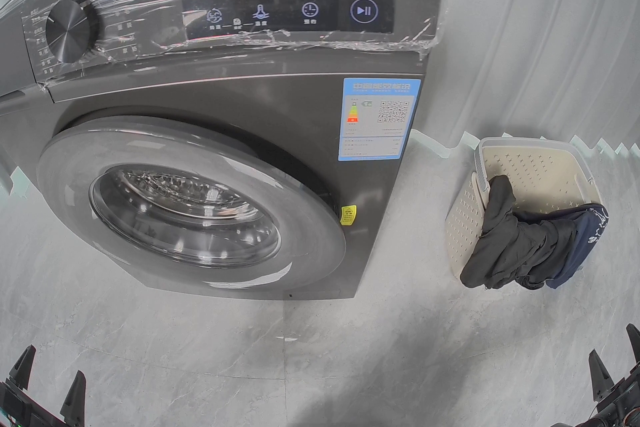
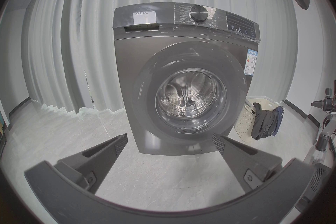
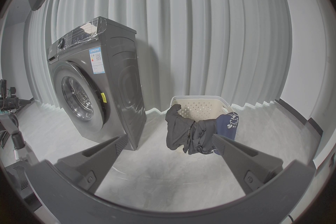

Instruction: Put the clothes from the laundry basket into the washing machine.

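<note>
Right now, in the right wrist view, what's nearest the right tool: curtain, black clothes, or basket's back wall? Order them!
1. black clothes, draped over the basket's front.
2. basket's back wall, behind them.
3. curtain, farthest back.

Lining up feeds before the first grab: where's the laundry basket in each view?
Head view: laundry basket on the floor, right of the washing machine.
Left wrist view: basket beside the machine's labelled front corner.
Right wrist view: basket on the floor beside the machine's side panel.
Shared landmark: dark clothes draped over its rim.
</note>
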`<state>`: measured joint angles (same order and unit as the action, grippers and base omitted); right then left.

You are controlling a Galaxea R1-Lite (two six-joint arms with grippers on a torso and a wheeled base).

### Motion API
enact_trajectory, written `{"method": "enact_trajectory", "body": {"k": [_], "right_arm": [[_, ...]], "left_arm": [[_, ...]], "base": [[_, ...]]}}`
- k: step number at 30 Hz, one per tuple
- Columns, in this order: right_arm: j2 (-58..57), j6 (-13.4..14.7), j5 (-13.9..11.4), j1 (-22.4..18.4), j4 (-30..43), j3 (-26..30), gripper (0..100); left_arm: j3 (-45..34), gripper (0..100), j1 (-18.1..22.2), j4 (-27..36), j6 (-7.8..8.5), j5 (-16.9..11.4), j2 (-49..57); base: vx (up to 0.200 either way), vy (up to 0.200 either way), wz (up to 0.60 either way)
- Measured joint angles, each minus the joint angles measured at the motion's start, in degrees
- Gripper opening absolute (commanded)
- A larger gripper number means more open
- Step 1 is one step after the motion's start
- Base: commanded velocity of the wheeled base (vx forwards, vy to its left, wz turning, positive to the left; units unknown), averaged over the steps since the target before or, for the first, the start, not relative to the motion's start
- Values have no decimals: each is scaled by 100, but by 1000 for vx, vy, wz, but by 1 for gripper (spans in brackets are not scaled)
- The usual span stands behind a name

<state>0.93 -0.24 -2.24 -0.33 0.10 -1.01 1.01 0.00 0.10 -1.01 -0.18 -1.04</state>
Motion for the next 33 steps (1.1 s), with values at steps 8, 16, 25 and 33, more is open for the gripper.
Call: {"method": "enact_trajectory", "body": {"k": [8, 16, 25, 33], "right_arm": [[0, 0, 0, -5, 1, 0, 100], [0, 2, -2, -2, 0, 0, 100], [0, -2, 0, 0, -2, 0, 100], [0, -2, 0, 0, 0, 0, 100]], "left_arm": [[0, 100, 0, -5, -2, 2, 0], [0, 100, 0, -10, -7, 0, 0], [0, 100, 0, -5, 1, 0, 0], [0, 100, 0, 0, 6, 0, 0]], "base": [[0, 175, 0], [0, 0, 0], [0, 0, 0], [0, 200, 0]]}}
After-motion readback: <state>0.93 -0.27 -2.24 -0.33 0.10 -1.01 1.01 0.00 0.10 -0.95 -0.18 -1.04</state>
